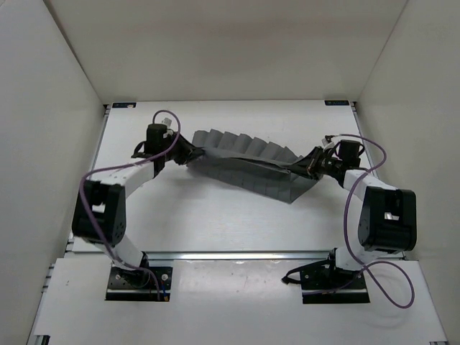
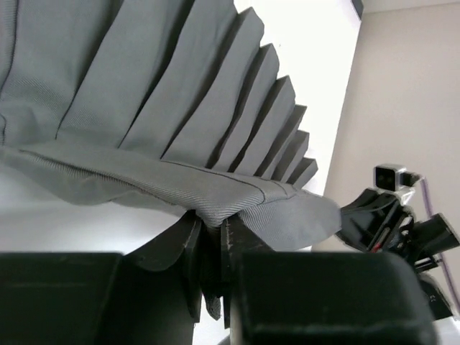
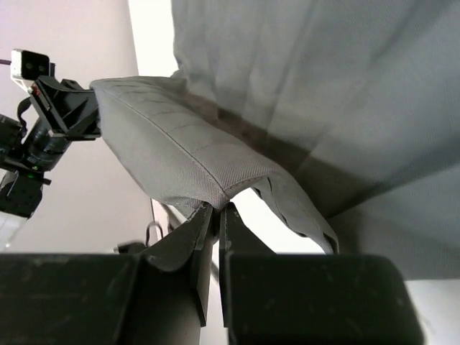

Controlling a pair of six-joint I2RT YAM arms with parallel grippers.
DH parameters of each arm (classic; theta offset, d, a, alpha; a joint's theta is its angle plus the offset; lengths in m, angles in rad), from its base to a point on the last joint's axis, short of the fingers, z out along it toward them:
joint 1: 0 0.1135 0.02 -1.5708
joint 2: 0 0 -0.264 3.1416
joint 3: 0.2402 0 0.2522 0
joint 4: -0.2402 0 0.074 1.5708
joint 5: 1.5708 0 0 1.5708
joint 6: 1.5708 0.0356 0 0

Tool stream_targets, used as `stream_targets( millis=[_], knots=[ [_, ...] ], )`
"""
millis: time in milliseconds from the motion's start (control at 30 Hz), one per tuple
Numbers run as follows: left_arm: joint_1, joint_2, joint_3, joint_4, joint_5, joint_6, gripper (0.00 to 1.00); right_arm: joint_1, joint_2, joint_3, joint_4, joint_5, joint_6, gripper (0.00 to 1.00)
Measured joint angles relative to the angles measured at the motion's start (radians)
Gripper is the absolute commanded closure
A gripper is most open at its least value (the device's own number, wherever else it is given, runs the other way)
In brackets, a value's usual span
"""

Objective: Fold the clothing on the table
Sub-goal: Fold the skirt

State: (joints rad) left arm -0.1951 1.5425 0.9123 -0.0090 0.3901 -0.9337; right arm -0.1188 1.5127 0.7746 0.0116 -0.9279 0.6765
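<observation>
The clothing [image 1: 248, 164], a mid-grey pleated garment, is stretched between my two grippers above the white table [image 1: 215, 215]. My left gripper [image 1: 188, 154] is shut on its left waistband end. In the left wrist view the band [image 2: 215, 194] is pinched between the fingers [image 2: 188, 241] and the pleats fan out above. My right gripper [image 1: 310, 167] is shut on the right end. In the right wrist view the stitched band [image 3: 187, 162] folds into the gripper [image 3: 215, 210], with a strip of fabric hanging at the right. The pleated skirt part drapes toward the far side.
White walls [image 1: 50, 108] enclose the table on the left, back and right. A metal rail [image 1: 237, 254] runs along the near edge by the arm bases. Purple cables [image 1: 359, 208] loop off both arms.
</observation>
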Motion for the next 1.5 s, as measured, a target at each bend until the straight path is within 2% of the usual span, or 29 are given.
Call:
stream_targets(
  millis=[100,133,167,200,233,400,667,767,933,1100,1200,1333,1500],
  knots=[
    [-0.005,0.160,0.132,0.023,0.021,0.009,0.60,-0.021,0.052,0.007,0.037,0.034,0.025,1.00],
    [-0.001,0.214,0.173,0.042,0.023,0.005,0.60,-0.030,0.074,0.008,0.051,0.046,0.035,1.00],
    [0.005,0.261,0.204,0.061,0.029,-0.002,0.65,-0.040,0.095,0.008,0.061,0.060,0.045,1.00],
    [0.011,0.299,0.228,0.083,0.038,-0.012,0.79,-0.047,0.114,0.008,0.069,0.071,0.055,1.00],
    [0.019,0.332,0.241,0.106,0.048,-0.023,1.00,-0.048,0.134,0.009,0.074,0.080,0.060,1.00],
    [0.045,0.421,0.243,0.179,0.098,-0.049,1.00,-0.044,0.182,0.034,0.077,0.100,0.056,1.00],
    [0.056,0.372,0.145,0.236,0.108,-0.052,1.00,-0.010,0.183,0.063,0.068,0.101,0.026,1.00],
    [0.057,0.271,0.043,0.231,0.103,-0.036,1.00,0.010,0.159,0.063,0.017,0.108,-0.006,1.00],
    [0.058,-0.093,-0.205,0.131,0.087,-0.005,1.00,0.029,-0.010,0.034,-0.103,0.118,-0.074,1.00],
    [-0.026,-0.473,-0.256,-0.060,0.015,0.037,1.00,0.014,-0.200,0.022,-0.213,0.118,-0.128,1.00],
    [-0.049,-0.639,-0.279,-0.124,0.013,0.042,1.00,0.005,-0.278,0.011,-0.257,0.112,-0.151,1.00],
    [-0.049,-0.734,-0.298,-0.223,-0.003,0.039,1.00,-0.002,-0.357,-0.017,-0.335,0.101,-0.177,1.00],
    [-0.032,-0.670,-0.289,-0.251,-0.008,0.039,1.00,-0.034,-0.391,-0.009,-0.404,0.085,-0.200,1.00]
  ],
)
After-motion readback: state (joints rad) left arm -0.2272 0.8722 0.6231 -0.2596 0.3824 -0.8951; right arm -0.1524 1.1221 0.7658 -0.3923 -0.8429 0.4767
